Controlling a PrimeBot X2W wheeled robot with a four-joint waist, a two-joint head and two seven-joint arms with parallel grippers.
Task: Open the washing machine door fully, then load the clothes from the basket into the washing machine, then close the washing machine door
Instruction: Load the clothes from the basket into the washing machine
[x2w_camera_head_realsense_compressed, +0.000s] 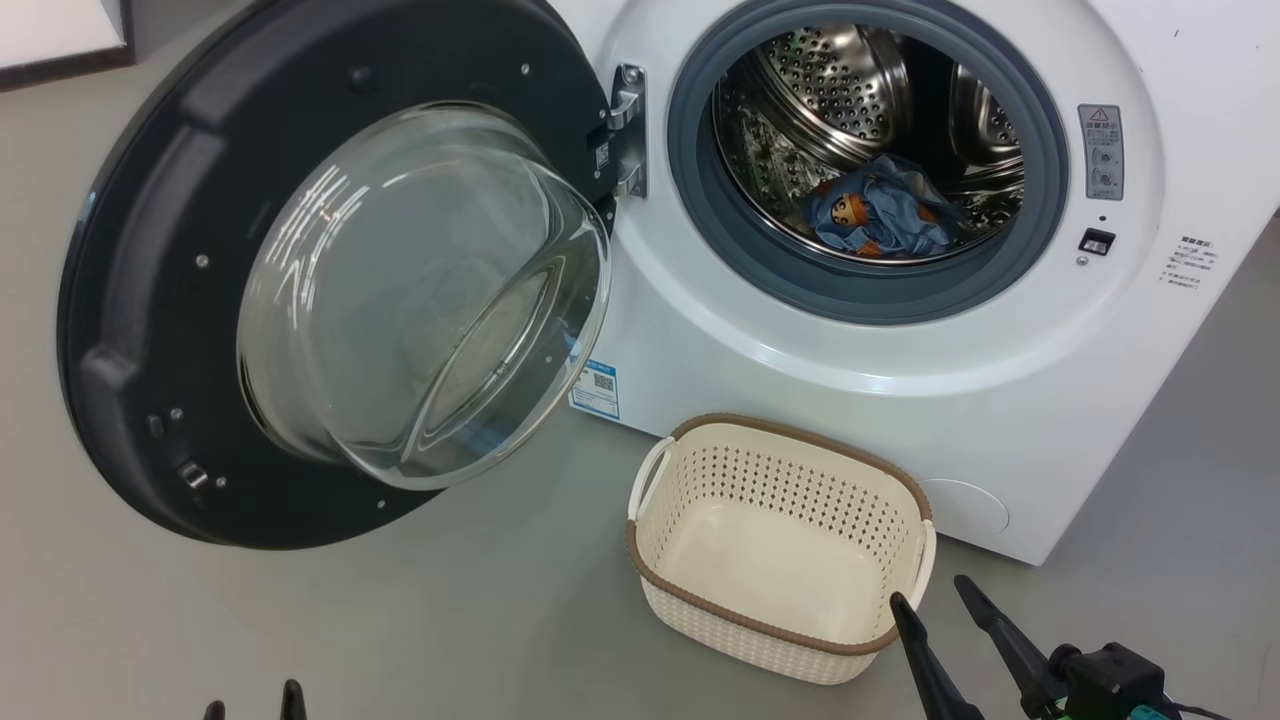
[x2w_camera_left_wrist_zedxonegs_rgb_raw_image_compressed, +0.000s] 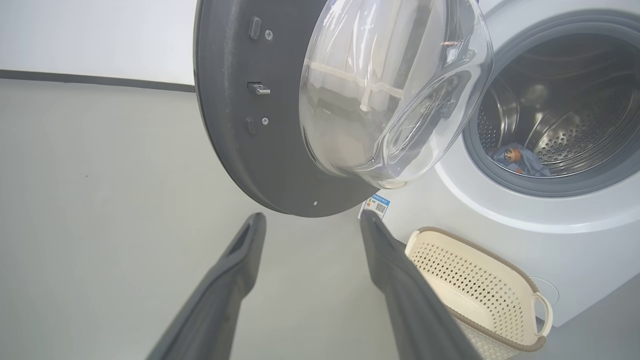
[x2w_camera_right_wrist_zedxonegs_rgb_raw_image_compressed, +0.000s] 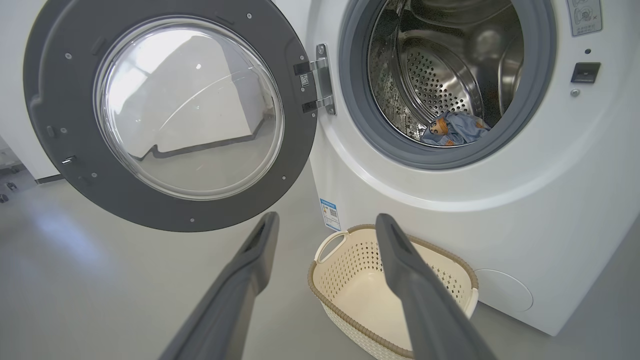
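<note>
Now, clothes (x2w_camera_head_realsense_compressed: 880, 215): blue bundle w/ orange-brown print, lying low in the steel drum (x2w_camera_head_realsense_compressed: 840, 90) just behind the grey-blue seal (x2w_camera_head_realsense_compressed: 700, 200), up & beyond the R claw (x2w_camera_head_realsense_compressed: 928, 590). Bundle is crumpled, wider than tall, long axis approx across the opening.

Washing machine door (x2w_camera_head_realsense_compressed: 330, 270) stands wide open on its hinge (x2w_camera_head_realsense_compressed: 628, 130), ahead of & above the L claw (x2w_camera_left_wrist_zedxonegs_rgb_raw_image_compressed: 312, 216). Its inner face & glass bowl (x2w_camera_head_realsense_compressed: 430, 290) point back toward the claws, latch edge furthest from the washing machine (x2w_camera_head_realsense_compressed: 900, 400).

Basket (x2w_camera_head_realsense_compressed: 780, 480) sits mouth-up just ahead of the R claw, near rim beside the fingertips, cream btm showing. Long axis runs handle to handle, approx parallel to the machine front close behind it. Whether the claw touches the rim: can't tell.

Both claws: fingers spread wide, nothing btwn them.

Blue label (x2w_camera_head_realsense_compressed: 595, 388) is on the machine's lower corner, just past the L claw's R finger. Floor (x2w_camera_head_realsense_compressed: 400, 620) is smooth grey, under everything. White wall (x2w_camera_left_wrist_zedxonegs_rgb_raw_image_compressed: 95, 35) w/ dark skirting strip (x2w_camera_left_wrist_zedxonegs_rgb_raw_image_compressed: 95, 81) lies far beyond the L claw, to its L.
</note>
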